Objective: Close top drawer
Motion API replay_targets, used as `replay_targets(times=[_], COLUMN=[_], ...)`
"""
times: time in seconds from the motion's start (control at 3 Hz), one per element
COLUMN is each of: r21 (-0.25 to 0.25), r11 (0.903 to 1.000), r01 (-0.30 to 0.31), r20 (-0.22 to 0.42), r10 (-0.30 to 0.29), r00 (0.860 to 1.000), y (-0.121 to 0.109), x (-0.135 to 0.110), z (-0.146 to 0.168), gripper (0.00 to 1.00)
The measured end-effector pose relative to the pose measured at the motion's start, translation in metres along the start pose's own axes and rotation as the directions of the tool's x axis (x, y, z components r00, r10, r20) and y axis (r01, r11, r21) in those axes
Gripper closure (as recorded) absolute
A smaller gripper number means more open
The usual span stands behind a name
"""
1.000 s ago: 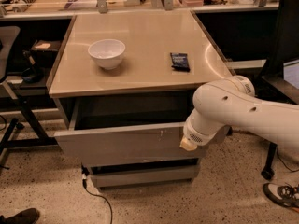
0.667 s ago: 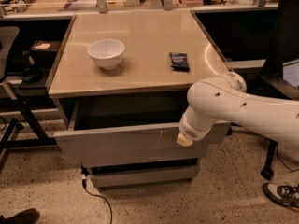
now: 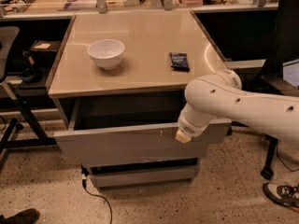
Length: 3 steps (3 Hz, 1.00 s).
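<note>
The top drawer [image 3: 117,146] is a wide grey metal drawer with a flat front and small white scuffs right of centre. It stands pulled out from under the beige table top [image 3: 140,73], and its dark inside shows. My white arm reaches in from the right. Its gripper end [image 3: 183,135] lies against the right part of the drawer front, at the top edge. The small beige fingers show at the arm's end.
A white bowl [image 3: 106,53] and a small dark packet [image 3: 179,61] lie on the table top. One narrower grey drawer front sits below. A cable [image 3: 100,197] trails on the floor. A black chair [image 3: 280,78] and a shoe [image 3: 280,195] are at the right; another chair [image 3: 18,78] is at the left.
My arm's end has moved a little left along the drawer front. The drawer stands about as far out as before.
</note>
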<state>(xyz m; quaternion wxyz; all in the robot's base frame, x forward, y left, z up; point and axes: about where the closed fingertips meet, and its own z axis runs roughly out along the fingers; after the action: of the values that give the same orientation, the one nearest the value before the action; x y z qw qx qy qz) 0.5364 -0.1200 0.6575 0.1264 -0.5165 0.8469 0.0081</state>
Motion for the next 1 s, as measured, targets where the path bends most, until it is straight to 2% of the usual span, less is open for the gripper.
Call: replay_targets(times=[1.0], r21=[0.0], r11=[1.0], r01=[0.0], r20=[0.0], r10=[0.0], r00=[1.0], y=[0.0], x=[0.0], z=[0.0], gripper=[0.11])
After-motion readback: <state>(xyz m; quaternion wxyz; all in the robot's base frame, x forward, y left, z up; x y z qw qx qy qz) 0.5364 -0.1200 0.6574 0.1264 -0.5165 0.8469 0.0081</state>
